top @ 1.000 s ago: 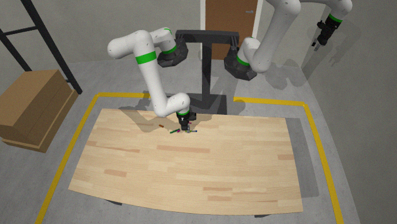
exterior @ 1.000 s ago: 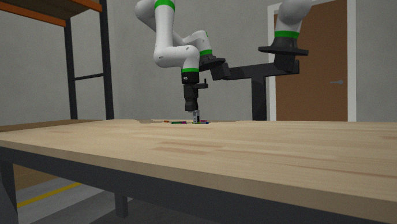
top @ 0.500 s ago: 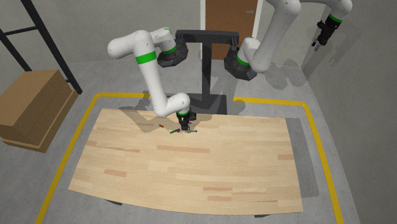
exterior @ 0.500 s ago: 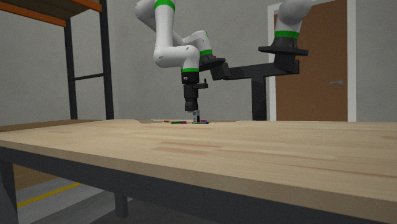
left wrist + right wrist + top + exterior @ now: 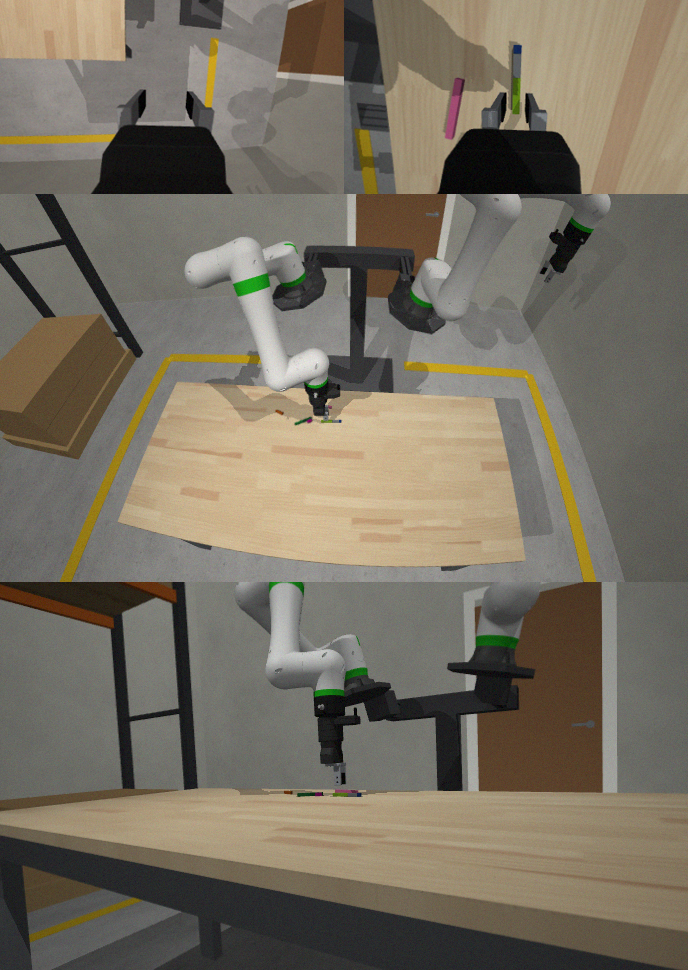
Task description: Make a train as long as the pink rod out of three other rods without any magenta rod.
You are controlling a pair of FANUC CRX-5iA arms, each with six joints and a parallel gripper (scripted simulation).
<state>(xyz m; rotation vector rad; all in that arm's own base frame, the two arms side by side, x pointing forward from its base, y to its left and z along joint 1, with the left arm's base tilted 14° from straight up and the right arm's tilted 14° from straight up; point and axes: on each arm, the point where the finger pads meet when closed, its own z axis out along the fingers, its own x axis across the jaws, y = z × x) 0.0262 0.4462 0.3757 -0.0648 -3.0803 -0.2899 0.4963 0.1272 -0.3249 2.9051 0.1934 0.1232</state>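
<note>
A blue rod (image 5: pixel 517 49) (image 5: pixel 340 421), a grey rod (image 5: pixel 517 65) and a lime rod (image 5: pixel 516 96) (image 5: pixel 326 421) lie flat in one straight line, in that order, with their ends touching or almost touching. The pink rod (image 5: pixel 455 109) (image 5: pixel 346 791) lies apart beside them, nearer the table's back edge. My right gripper (image 5: pixel 515 101) (image 5: pixel 340 783) is open and empty, a little above the lime rod's free end, with a finger to each side. My left gripper (image 5: pixel 166 99) (image 5: pixel 546 276) is open and empty, high up beyond the table's side.
A green rod (image 5: pixel 303 421) (image 5: pixel 306 795) lies slanted, with a magenta rod (image 5: pixel 309 421) (image 5: pixel 319 794) near its end. An orange rod (image 5: pixel 279 412) (image 5: pixel 288 792) lies farther off on the table (image 5: pixel 320 494). The dark stand (image 5: pixel 358 319) carrying both arms is behind the table.
</note>
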